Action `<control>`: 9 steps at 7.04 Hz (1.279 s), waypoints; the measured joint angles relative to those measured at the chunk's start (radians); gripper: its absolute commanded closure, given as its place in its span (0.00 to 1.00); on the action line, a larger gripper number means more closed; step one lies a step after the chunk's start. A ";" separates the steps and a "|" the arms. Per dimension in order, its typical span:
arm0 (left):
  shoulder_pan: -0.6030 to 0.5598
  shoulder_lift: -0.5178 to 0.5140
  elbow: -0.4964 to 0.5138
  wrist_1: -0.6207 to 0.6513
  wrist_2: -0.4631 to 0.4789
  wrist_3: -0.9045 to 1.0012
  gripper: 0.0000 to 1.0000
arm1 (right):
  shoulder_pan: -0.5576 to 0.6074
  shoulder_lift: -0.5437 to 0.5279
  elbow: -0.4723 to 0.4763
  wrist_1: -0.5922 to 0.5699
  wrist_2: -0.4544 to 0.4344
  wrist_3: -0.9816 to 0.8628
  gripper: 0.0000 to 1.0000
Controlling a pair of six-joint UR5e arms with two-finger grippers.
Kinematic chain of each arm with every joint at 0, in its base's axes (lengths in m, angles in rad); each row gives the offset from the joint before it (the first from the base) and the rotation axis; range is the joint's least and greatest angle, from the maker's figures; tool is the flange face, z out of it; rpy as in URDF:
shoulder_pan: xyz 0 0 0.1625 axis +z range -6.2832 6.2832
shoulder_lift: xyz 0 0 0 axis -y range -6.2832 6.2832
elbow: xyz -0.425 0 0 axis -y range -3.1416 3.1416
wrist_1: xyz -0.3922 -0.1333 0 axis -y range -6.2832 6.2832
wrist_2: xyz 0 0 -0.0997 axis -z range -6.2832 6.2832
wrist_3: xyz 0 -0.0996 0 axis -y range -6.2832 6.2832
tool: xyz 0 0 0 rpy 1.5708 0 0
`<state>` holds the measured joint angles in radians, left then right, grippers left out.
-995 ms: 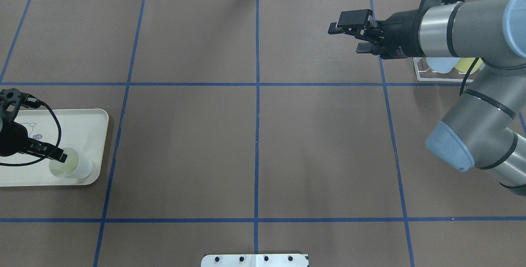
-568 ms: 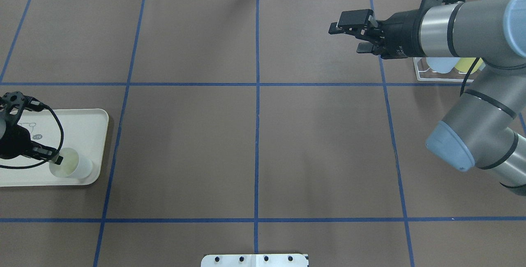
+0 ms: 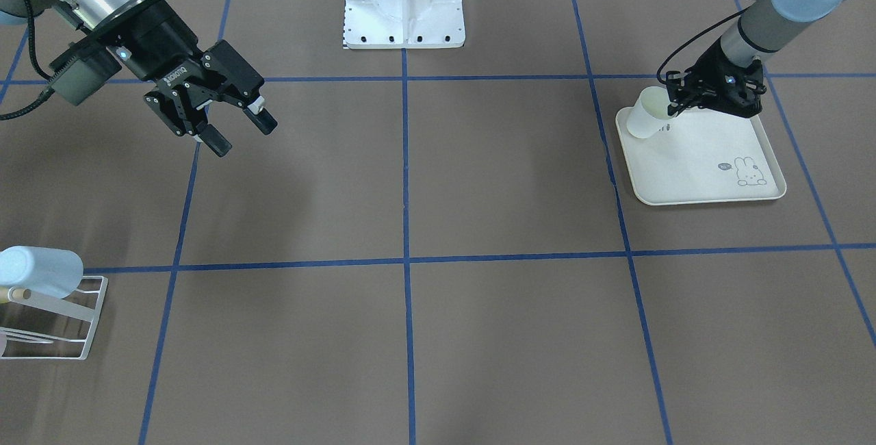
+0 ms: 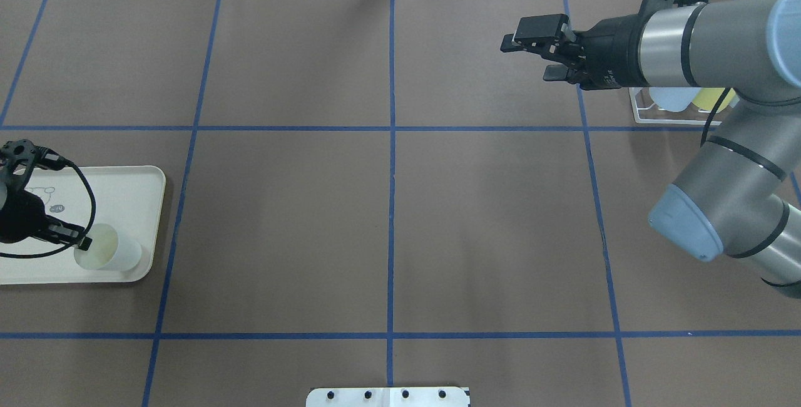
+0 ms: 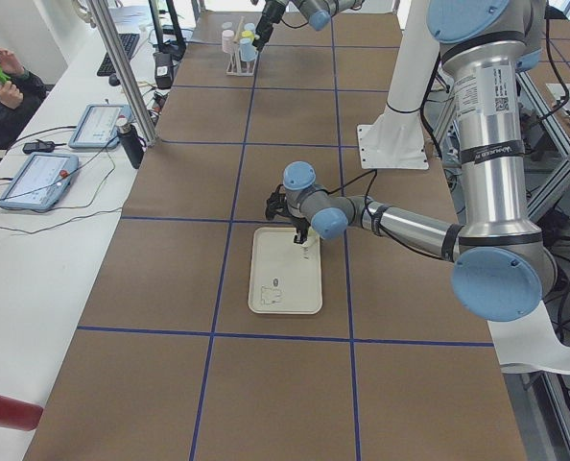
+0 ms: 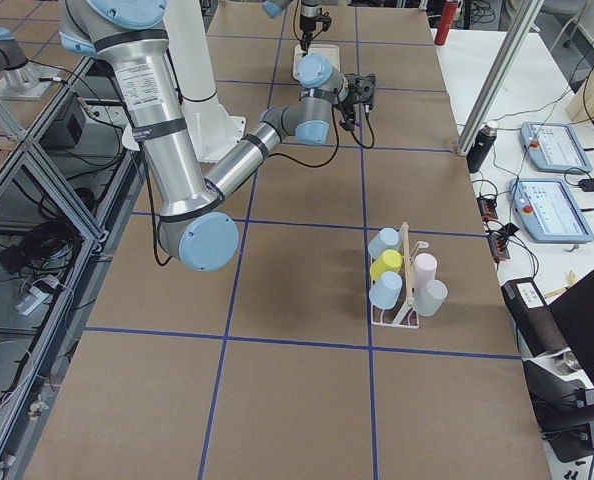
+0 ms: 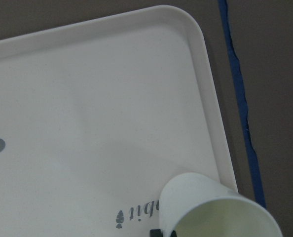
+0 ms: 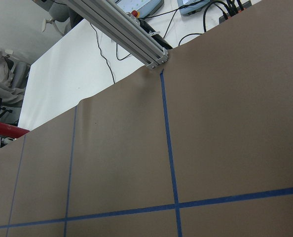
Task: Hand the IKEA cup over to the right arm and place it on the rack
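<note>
The IKEA cup [image 4: 107,253] is pale white-green and sits tilted at the near right corner of the cream rabbit-print tray [image 4: 134,191]. It also shows in the front view [image 3: 645,113] and the left wrist view [image 7: 213,210]. My left gripper [image 4: 83,242] is shut on the cup's rim, with one finger inside the cup. My right gripper [image 4: 525,58] is open and empty, held above the table at the far right. The white wire rack [image 3: 65,325] stands behind it, partly hidden under the right arm in the overhead view [image 4: 657,116].
The rack [image 6: 405,300] holds several cups, among them a light blue one [image 3: 37,271] and a yellow one [image 6: 384,265]. The robot's white base plate [image 4: 388,397] is at the near table edge. Blue tape lines cross the brown table.
My left gripper has drawn back a little to the left, and the cup's rim has shifted slightly with it. The right arm has not moved.
</note>
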<state>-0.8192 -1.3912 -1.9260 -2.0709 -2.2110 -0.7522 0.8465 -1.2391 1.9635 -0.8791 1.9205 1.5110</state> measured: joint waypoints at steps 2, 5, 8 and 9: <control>-0.126 -0.012 -0.016 0.047 0.002 -0.009 1.00 | -0.002 0.004 0.004 0.000 0.000 0.000 0.00; -0.316 -0.098 -0.039 0.069 0.003 -0.103 1.00 | -0.035 0.031 -0.003 0.033 -0.006 0.038 0.00; -0.329 -0.266 -0.043 0.024 0.036 -0.544 1.00 | -0.089 0.064 -0.058 0.162 -0.055 0.156 0.00; -0.315 -0.289 -0.033 -0.052 0.052 -0.680 1.00 | -0.114 0.073 -0.064 0.175 -0.100 0.178 0.00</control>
<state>-1.1347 -1.6803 -1.9589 -2.1232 -2.1590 -1.4319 0.7326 -1.1664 1.8993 -0.7044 1.8210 1.6889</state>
